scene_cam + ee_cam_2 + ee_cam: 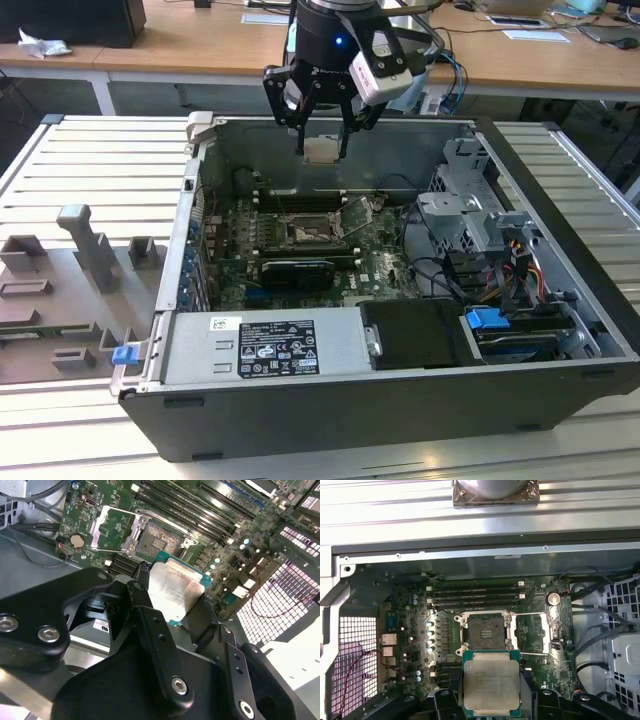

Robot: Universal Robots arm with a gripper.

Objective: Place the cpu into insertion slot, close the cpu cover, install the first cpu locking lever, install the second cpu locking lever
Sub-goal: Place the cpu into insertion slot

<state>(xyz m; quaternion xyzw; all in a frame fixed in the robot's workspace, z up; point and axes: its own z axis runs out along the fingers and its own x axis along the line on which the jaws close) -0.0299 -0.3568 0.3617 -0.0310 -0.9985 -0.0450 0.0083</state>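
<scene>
My gripper (322, 150) hangs above the back of the open computer case, shut on the cpu (320, 150). The cpu (491, 682) is a flat square chip with a pale metal top and a green rim, held by its two opposite edges between the black fingers (145, 600). Below it on the green board lies the insertion slot (484, 632), its dark centre bare. The cpu cover (532, 632), a silver frame with a square window, is swung open beside the slot. Both wrist views show the cpu (175, 587) well above the insertion slot (159, 536) and short of it.
Long black memory slots (475, 592) run beside the socket, with a coin battery (553, 599) near the cover. A labelled power supply (270, 345), a drive cage (470, 210) and cables fill the case's front and the exterior view's right. Grey fixtures (90, 250) stand outside on the exterior view's left.
</scene>
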